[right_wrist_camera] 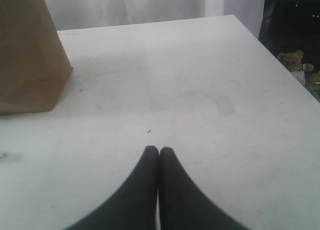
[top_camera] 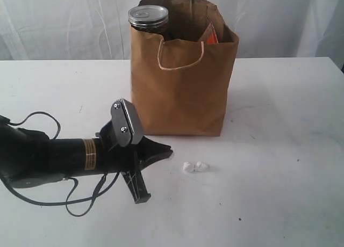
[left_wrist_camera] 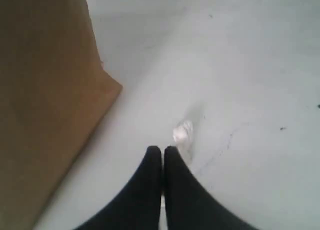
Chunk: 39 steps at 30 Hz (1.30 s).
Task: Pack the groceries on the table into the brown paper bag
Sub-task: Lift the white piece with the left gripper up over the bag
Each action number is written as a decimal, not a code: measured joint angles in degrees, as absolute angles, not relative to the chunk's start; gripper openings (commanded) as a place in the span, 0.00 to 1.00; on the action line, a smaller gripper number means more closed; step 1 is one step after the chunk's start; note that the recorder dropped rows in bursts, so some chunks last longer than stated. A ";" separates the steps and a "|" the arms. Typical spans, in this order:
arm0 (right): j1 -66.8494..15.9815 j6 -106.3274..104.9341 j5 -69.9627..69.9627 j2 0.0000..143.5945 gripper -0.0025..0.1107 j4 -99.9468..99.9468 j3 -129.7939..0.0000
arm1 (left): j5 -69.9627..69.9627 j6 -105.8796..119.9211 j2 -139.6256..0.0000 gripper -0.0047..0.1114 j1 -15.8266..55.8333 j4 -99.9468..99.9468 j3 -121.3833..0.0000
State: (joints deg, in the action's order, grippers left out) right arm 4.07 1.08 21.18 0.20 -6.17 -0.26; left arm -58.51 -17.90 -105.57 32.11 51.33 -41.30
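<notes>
- Exterior view: we see the brown paper bag (top_camera: 183, 91) upright on the white surface (top_camera: 279, 177). A dark silver-topped can (top_camera: 148, 19) pokes above its rim and the orange-labelled brown pouch (top_camera: 210, 37) shows inside. The small white lumps (top_camera: 194, 166) lie in front of the bag, just beside each other. The left gripper (top_camera: 164, 149) lies low and near them, jaws nearly together on another small white lump.
- We judge the lumps light and perhaps crumbly, apt to skid. A gentle pinch across one lump's sides, jaws low to the surface, seems best.
- Nothing stands between gripper and lumps. The bag's tall front wall, its drooping cord handle (top_camera: 180, 59) and the protruding can would crowd the drop.
- Left wrist view: a white lump (left_wrist_camera: 183, 132) sits just beyond the closed tips of the left gripper (left_wrist_camera: 163, 151), with the bag wall (left_wrist_camera: 45, 115) close alongside.
- Right wrist view: the right gripper (right_wrist_camera: 159, 151) has its jaws together over bare surface (right_wrist_camera: 200, 90). It is well apart from the bag's corner (right_wrist_camera: 25, 55), and the edge of a lump is visible at the left border.
</notes>
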 measured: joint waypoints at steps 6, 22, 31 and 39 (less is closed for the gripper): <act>4.07 1.08 21.18 0.20 0.02 -6.17 -0.26 | -58.51 -20.29 -98.90 0.04 32.11 52.97 -41.30; 4.07 1.08 21.18 0.20 0.02 -6.17 -0.26 | -60.03 -29.28 -74.44 0.04 32.11 64.75 -41.20; 4.07 1.08 21.18 0.20 0.02 -6.17 -0.26 | -57.94 -16.34 -73.15 0.04 32.11 39.69 -41.20; 4.07 1.08 21.18 0.20 0.02 -6.17 -0.26 | -67.35 -14.52 -80.90 0.04 32.11 21.29 -44.53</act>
State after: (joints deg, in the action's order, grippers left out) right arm 4.07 1.08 21.18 0.20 -6.17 -0.26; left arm -67.35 -14.52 -80.90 32.11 21.29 -44.53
